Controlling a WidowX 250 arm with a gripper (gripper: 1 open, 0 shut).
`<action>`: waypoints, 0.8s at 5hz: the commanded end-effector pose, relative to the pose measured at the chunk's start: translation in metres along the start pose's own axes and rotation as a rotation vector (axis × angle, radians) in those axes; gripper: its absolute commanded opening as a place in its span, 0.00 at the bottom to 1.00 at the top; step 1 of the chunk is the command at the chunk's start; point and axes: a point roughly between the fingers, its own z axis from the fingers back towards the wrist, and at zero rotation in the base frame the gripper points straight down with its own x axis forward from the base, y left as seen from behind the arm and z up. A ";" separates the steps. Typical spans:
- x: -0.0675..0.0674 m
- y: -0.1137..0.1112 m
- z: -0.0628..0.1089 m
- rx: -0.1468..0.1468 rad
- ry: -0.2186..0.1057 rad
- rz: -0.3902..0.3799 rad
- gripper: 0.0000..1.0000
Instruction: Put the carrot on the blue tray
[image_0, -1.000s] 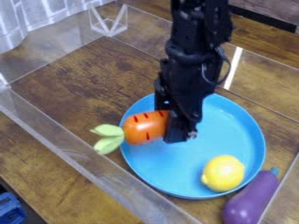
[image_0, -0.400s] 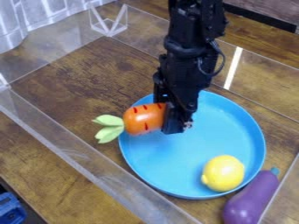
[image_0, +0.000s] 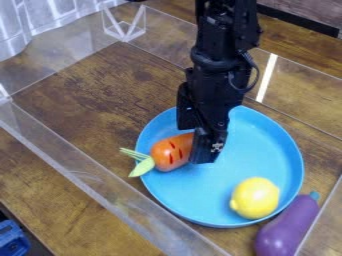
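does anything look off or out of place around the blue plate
Nothing spilled or damaged that I can see. The carrot lies on the blue plate with its leafy top poking past the rim, and the eggplant sits outside beside the lemon's edge.

The carrot (image_0: 171, 152) is set on the left part of the blue tray (image_0: 221, 178), its top reaching over the rim. The lemon (image_0: 254, 198) is placed at the tray's lower right. The eggplant (image_0: 286, 228) is seen just outside, in the frame's lower right corner.
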 end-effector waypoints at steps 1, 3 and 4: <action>0.005 0.010 0.006 0.023 -0.035 0.004 1.00; 0.005 0.013 0.003 0.031 -0.019 -0.013 1.00; 0.004 0.015 0.004 0.037 -0.008 -0.021 1.00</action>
